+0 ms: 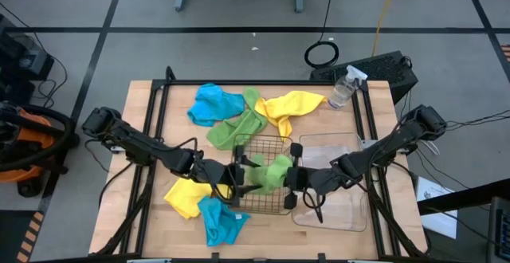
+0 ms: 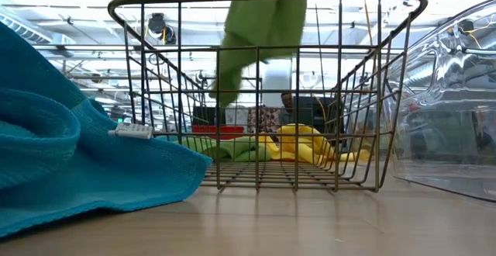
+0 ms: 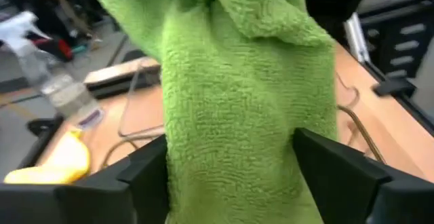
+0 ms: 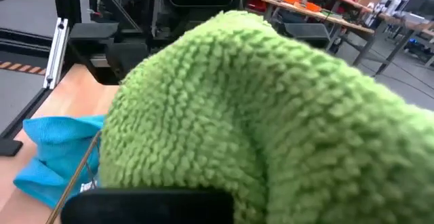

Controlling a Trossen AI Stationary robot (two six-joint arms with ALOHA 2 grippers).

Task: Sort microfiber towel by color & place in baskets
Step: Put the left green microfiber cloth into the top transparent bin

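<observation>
Right now a green towel [image 1: 267,172] hangs above the wire-mesh basket [image 1: 263,203] at the middle of the tabletop [image 1: 143,104], its lower end dangling inside the rim in the low view. The right hand [image 1: 292,185] is clamped shut on it, apparently at its upper edge. The left hand [image 1: 239,180] stands wide open, its fingers [image 3: 146,173] either side of the cloth. A clear plastic tub [image 1: 335,215] sits just beside the basket.

Six towels [image 1: 219,104], two baskets [image 1: 262,175]
</observation>
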